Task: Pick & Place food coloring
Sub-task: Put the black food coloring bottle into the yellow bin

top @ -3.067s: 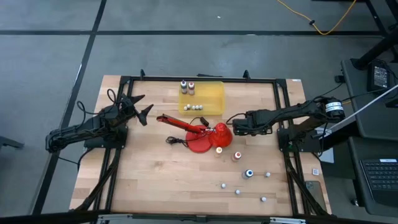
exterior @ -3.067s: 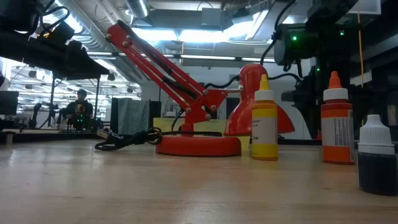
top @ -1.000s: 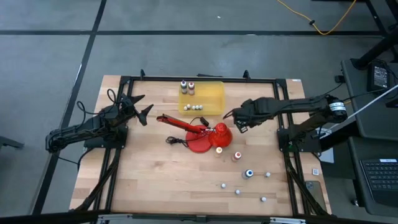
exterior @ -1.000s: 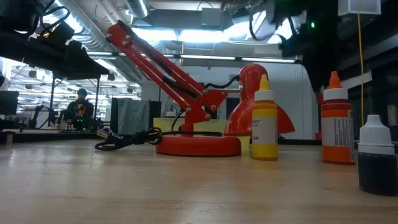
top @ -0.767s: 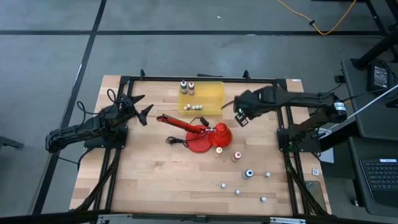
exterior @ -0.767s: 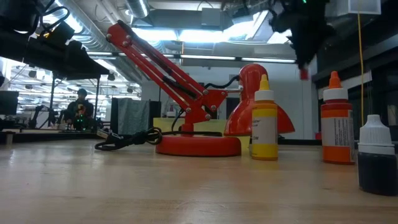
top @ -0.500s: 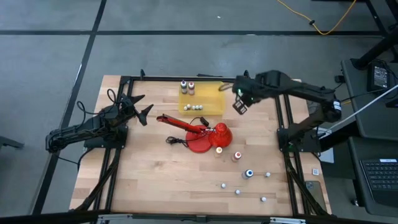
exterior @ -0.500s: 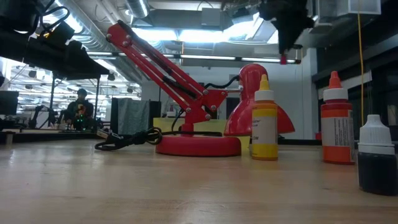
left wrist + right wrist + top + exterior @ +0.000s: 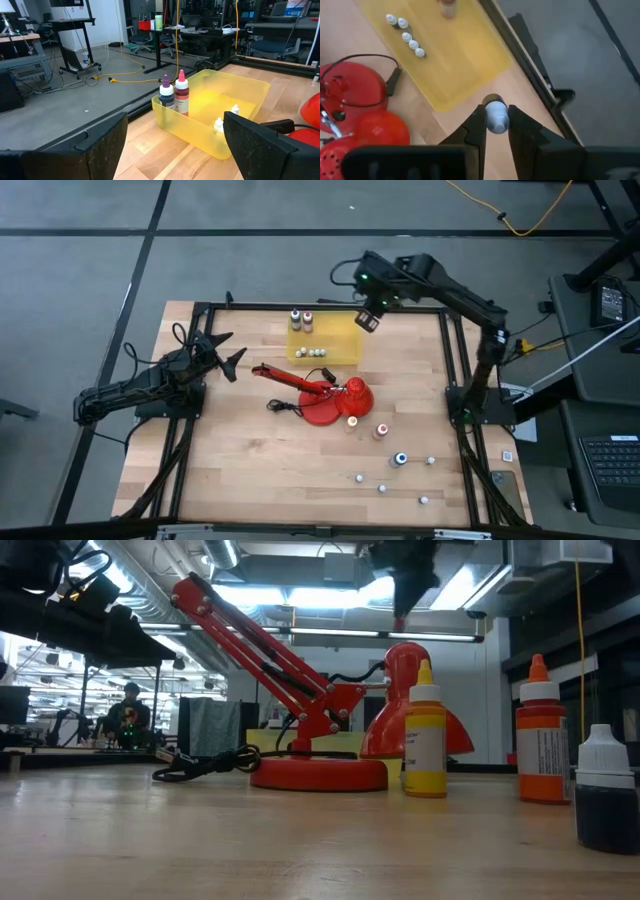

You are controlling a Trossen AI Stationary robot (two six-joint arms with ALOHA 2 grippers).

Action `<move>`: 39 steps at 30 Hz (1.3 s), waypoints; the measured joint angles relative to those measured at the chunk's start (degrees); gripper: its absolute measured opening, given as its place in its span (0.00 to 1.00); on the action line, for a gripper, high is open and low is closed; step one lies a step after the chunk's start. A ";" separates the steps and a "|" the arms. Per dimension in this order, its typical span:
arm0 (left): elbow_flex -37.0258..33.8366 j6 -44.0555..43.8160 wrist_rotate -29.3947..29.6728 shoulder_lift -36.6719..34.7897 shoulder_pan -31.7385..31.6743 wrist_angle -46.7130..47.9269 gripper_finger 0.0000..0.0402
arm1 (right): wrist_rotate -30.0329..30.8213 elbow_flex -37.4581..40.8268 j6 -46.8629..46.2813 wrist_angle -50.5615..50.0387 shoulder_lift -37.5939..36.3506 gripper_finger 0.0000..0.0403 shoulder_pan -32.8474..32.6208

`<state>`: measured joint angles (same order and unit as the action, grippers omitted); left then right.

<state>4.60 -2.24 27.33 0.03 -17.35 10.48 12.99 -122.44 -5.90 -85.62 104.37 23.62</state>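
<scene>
Now the right gripper [image 9: 367,319] hangs high above the far right corner of the yellow tray [image 9: 345,348], having swung up and across from its place beside the red desk lamp [image 9: 335,395] over the past second. Its fingers [image 9: 477,125] are closed on a small dropper bottle [image 9: 496,116], whose pale cap shows between them in the right wrist view; the bottle's colour cannot be told from that view. In the low view the same gripper [image 9: 402,612] appears near the ceiling lights, well clear of the desk [image 9: 250,460]. Inside the tray stand two larger bottles, a purple one [image 9: 166,94] and a dark red one [image 9: 181,94], with a row of small white-capped bottles standing near the front edge. Seven bottles remain on the desk, among them a yellow [image 9: 425,735] one, an orange-red [image 9: 541,735] one and a dark one with a white cap [image 9: 603,792]. The left gripper [image 9: 222,352] waits at the left side of the desk, its fingers [image 9: 107,145] spread wide and empty. Judged from this arrangement, the carry is nearly complete; the next step would be a release over the tray, after which seven bottles would be left to move.
</scene>
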 joint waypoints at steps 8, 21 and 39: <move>0.02 0.00 0.00 0.01 0.00 0.00 0.79 | -4.27 -5.41 6.18 3.06 9.06 0.16 0.54; 0.02 0.00 0.00 0.00 0.00 0.00 0.79 | -6.67 -5.45 9.37 6.57 16.91 0.16 -0.01; 0.00 0.00 0.00 0.01 0.00 0.00 0.79 | -7.25 5.24 10.60 18.05 20.92 0.16 -3.19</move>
<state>4.60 -2.24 27.33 0.04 -17.34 10.48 5.75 -117.20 4.70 -67.58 125.29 20.43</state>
